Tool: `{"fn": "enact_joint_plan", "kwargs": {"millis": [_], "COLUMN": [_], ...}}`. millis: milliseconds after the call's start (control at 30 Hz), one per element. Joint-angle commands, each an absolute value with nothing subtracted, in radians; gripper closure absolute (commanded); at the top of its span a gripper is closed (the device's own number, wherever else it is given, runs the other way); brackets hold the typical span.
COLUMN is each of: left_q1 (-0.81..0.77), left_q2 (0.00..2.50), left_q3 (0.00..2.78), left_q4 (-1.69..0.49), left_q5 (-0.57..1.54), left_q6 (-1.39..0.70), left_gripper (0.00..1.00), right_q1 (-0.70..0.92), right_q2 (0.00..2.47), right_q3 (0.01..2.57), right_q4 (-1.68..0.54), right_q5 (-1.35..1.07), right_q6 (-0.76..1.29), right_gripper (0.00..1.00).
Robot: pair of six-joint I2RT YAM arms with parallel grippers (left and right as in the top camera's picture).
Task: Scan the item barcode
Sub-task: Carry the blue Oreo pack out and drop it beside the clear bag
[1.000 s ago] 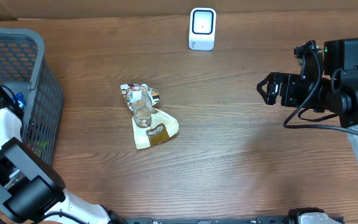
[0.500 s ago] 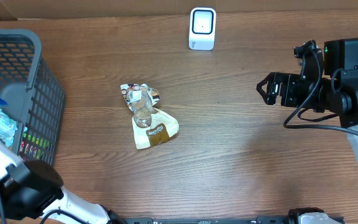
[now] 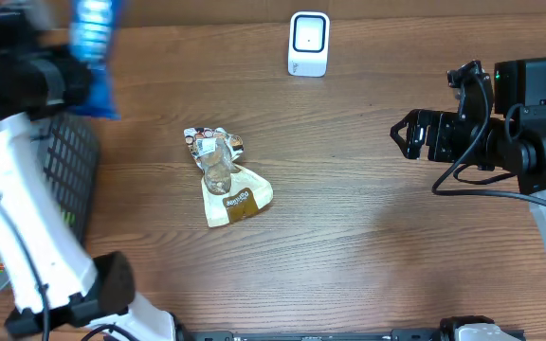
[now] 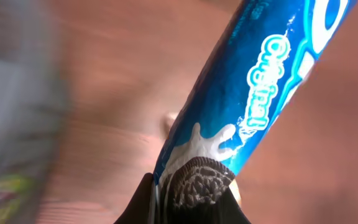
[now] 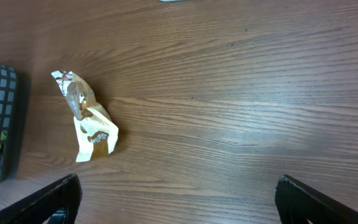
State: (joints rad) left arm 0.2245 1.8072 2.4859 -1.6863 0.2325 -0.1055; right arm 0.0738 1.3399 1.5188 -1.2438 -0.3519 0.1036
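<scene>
A blue Oreo cookie package (image 4: pixel 253 106) runs from my left gripper (image 4: pixel 188 199) up across the left wrist view, and the jaws are shut on its lower end. From overhead the package (image 3: pixel 93 52) shows blurred, high over the table's back left, with the left gripper (image 3: pixel 64 80) beside it. No barcode shows on the visible face. The white scanner (image 3: pixel 308 43) stands at the back centre. My right gripper (image 3: pixel 408 135) hovers at the right, open and with nothing in it; its fingers (image 5: pixel 55 199) stand wide apart in the right wrist view.
A crumpled yellow and white snack pouch (image 3: pixel 227 185) lies at the table's middle, also seen in the right wrist view (image 5: pixel 89 127). A grey mesh basket (image 3: pixel 74 170) with several items sits at the left edge, partly hidden by the left arm.
My left arm has risen out of the basket with the blue package and swung up toward the back left. The right arm has not moved.
</scene>
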Motion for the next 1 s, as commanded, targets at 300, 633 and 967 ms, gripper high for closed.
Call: {"fn": "enact_joint_plan", "kwargs": {"millis": [300, 633, 967], "left_q1": [-0.210, -0.229, -0.209], "left_q2": [1.832, 1.832, 1.830], "left_q3": [1.713, 1.367, 1.887], "left_q4": [-1.448, -1.271, -1.471], "left_q5": [-0.023, -0.033, -0.035], "left_q6": [-0.270, -0.421, -0.336], "left_gripper": [0.96, 0.40, 0.17], "right_q1": [0.078, 0.078, 0.078], "right_q2": [1.338, 1.338, 1.338], "right_q3": [1.544, 1.544, 1.544], "right_q4": [-1.240, -1.242, -1.243], "right_q5": [-0.360, -0.360, -0.360], "right_q6": [0.099, 0.096, 0.096], "right_gripper": [0.00, 0.00, 0.00]}}
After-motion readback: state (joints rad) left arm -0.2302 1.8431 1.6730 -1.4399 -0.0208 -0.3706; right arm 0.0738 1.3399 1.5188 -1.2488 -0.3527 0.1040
